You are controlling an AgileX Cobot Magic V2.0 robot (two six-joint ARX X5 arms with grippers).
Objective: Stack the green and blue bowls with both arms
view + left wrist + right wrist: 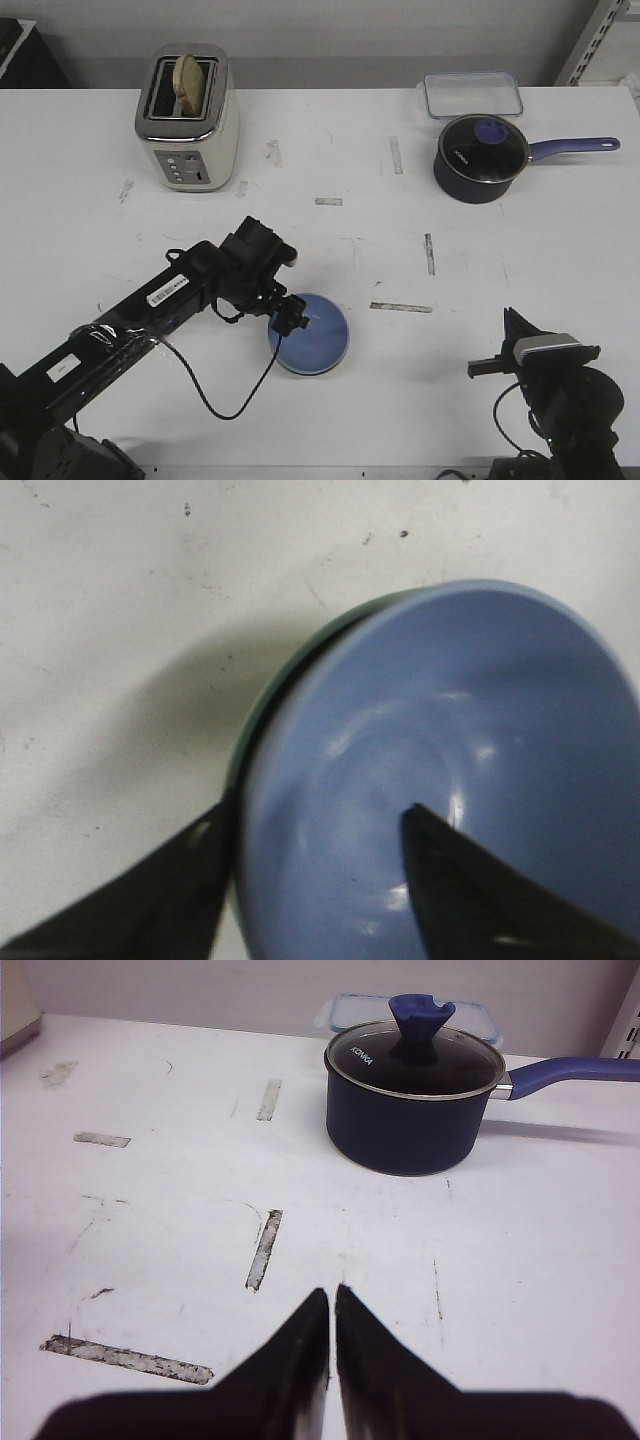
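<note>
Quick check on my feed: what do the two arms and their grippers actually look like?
Both arms are black. The left arm carries white printed labels along its links and a thin black cable looping onto the table. Its gripper, the left gripper, has pointed, wedge-shaped black fingers. The right arm has a silver-grey block near the wrist; the right gripper has matching tapered black fingers.

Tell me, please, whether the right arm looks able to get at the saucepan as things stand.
Probably yes. The right gripper, fingers shut, points toward the saucepan, and only bare table lies between them; whether the arm stretches that far is uncertain.
</note>
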